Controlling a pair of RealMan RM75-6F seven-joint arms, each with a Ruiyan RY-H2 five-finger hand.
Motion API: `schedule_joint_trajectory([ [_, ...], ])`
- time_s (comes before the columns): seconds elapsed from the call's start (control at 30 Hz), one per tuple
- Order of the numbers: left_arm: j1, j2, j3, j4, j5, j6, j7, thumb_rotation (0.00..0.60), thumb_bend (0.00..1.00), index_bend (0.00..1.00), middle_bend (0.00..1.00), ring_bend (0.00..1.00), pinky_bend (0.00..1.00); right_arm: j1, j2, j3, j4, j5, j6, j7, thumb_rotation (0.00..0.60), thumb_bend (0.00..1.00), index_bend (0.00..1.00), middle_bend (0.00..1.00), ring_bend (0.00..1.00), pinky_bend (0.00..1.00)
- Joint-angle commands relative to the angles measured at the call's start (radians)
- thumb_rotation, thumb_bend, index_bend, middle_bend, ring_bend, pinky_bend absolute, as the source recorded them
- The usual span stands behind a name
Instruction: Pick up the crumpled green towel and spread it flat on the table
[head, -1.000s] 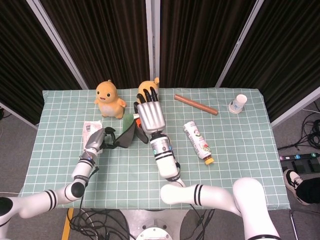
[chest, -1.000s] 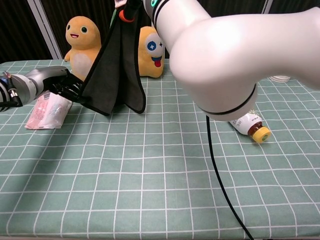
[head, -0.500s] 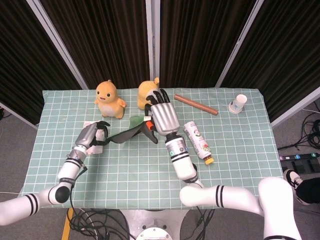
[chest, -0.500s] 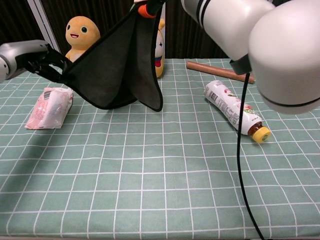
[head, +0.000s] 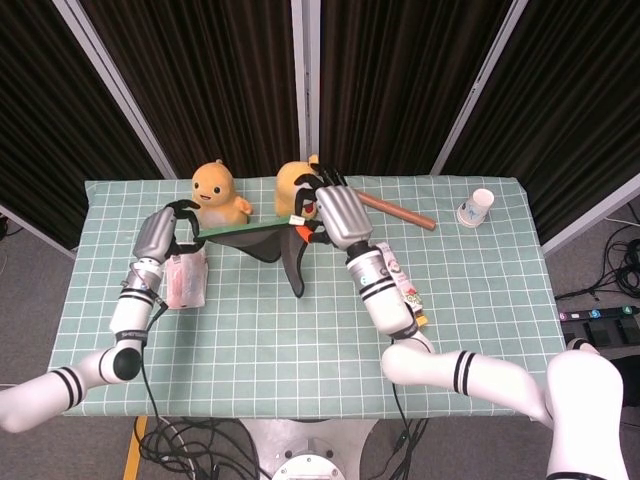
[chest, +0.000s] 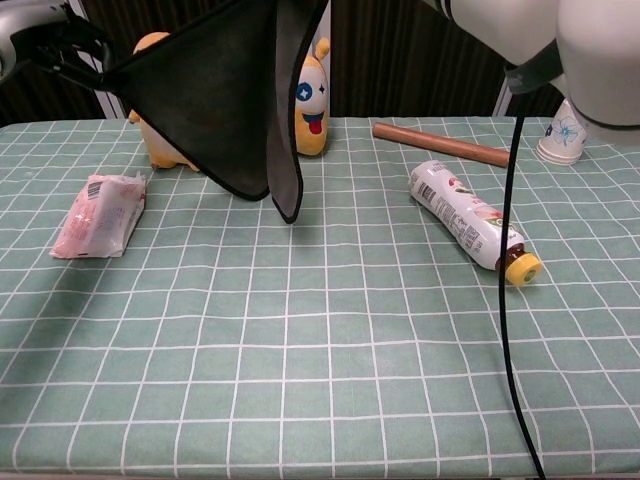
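Left hand | right hand | towel edge stretched, hanging above table

Over the last second both arms have risen and drawn apart, carrying the green towel off the worktop. The left hand, which lay low beside the pink packet, has lifted and swung out toward the left edge, gripping one corner. The right hand has moved right and toward the far side, holding the other corner high. The towel, earlier bunched and drooping between them, is now pulled into a taut top edge with a loose flap hanging below, its lower tip clear of the cloth in the chest view.
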Motion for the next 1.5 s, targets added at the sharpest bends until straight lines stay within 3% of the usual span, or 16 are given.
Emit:
schedule_joint_trajectory([
  [0.03,-0.006,-0.008,-0.019,0.016,0.005,0.029,-0.012,0.600,0.43,0.75,0.38,0.23,0.26,0.008,0.033,0.013,0.053,-0.074,-0.039,0.101,0.581,0.46,0.76,0.25,0.06,0.00],
  [0.27,0.026,-0.007,0.005,-0.020,0.066,0.096,-0.021,0.600,0.42,0.74,0.38,0.23,0.26,0.006,0.091,-0.044,0.112,-0.204,-0.117,0.250,0.582,0.46,0.76,0.25,0.04,0.00],
  [0.47,0.068,0.002,0.084,-0.070,0.142,0.128,0.004,0.600,0.42,0.74,0.38,0.23,0.26,-0.010,0.130,-0.155,0.144,-0.337,-0.189,0.365,0.594,0.46,0.77,0.26,0.03,0.00],
  [0.73,0.128,0.016,0.183,-0.126,0.258,0.180,0.018,0.600,0.42,0.74,0.38,0.23,0.26,-0.054,0.161,-0.262,0.126,-0.476,-0.171,0.534,0.598,0.46,0.77,0.27,0.03,0.00],
  [1.03,0.184,0.044,0.266,-0.226,0.370,0.231,0.034,0.600,0.40,0.74,0.38,0.23,0.25,-0.122,0.219,-0.348,0.023,-0.525,-0.122,0.546,0.596,0.46,0.77,0.27,0.03,0.00],
  [1.3,0.202,0.073,0.326,-0.295,0.436,0.210,0.049,0.600,0.40,0.74,0.38,0.23,0.25,-0.184,0.280,-0.424,-0.082,-0.552,-0.102,0.531,0.597,0.47,0.77,0.28,0.03,0.00],
  [1.5,0.214,0.078,0.357,-0.315,0.457,0.197,0.068,0.600,0.39,0.74,0.38,0.23,0.25,-0.218,0.292,-0.463,-0.103,-0.567,-0.088,0.533,0.595,0.46,0.77,0.28,0.03,0.00],
])
